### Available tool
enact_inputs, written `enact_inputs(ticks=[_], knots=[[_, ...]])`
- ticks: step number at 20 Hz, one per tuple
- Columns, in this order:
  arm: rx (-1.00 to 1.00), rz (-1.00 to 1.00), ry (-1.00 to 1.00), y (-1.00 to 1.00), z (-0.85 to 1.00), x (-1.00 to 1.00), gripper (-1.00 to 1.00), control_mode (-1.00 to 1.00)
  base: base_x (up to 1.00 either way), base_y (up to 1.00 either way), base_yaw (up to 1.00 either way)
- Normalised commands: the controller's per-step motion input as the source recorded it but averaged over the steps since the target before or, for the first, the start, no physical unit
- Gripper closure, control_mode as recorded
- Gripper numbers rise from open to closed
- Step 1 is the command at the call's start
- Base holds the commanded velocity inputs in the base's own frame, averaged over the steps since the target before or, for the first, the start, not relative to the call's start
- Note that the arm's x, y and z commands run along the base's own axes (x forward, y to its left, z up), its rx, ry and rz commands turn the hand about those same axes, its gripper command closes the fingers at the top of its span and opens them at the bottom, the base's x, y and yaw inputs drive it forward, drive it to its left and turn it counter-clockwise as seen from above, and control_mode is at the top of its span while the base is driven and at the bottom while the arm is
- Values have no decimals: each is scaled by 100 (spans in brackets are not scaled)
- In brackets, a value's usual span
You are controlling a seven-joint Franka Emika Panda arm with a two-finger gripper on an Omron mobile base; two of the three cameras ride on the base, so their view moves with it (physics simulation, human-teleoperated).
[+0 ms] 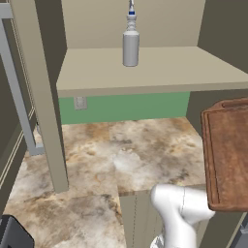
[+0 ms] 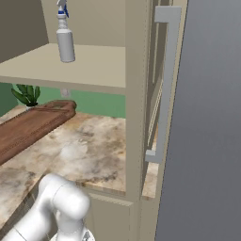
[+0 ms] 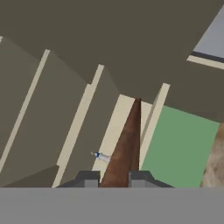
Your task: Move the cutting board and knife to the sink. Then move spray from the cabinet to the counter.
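My gripper [image 3: 114, 177] is shut on the cutting board [image 3: 127, 144], which runs edge-on away from the fingertips. The reddish-brown board [image 1: 226, 155] hangs in the air at the right of the left base view, above the marble counter [image 1: 121, 155]. It sits tilted at the left of the right base view [image 2: 33, 124]. The spray [image 1: 130, 44] stands upright on the beige shelf of the open cabinet [image 1: 169, 68], above and beyond the board. It also shows as the spray [image 2: 65, 40] at top left, and small in the hand view [image 3: 102, 156]. The knife and the sink are out of view.
A cabinet door with a long grey handle [image 2: 164, 84] stands open at the edge of the counter [image 2: 89, 150]; the opposite door's handle [image 1: 17, 92] is on the left. A potted plant [image 2: 27, 94] sits behind the board. A tall grey panel [image 2: 209, 122] closes the right side.
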Motion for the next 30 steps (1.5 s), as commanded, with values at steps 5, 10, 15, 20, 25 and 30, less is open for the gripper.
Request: enact_inputs(ticks=[5, 10, 15, 20, 25, 30], knots=[[4, 8, 0, 6, 0, 13, 100, -100, 0, 0, 0], [4, 6, 0, 0, 0, 6, 100, -100, 0, 0, 0], [4, 4, 0, 0, 0, 0, 100, -100, 0, 0, 0], [2, 2, 0, 0, 0, 0, 100, 100, -11, 0, 0], [0, 0, 0, 0, 0, 0, 100, 100, -87, -21, 0], [0, 0, 0, 0, 0, 0, 100, 100, -100, -78, -2]])
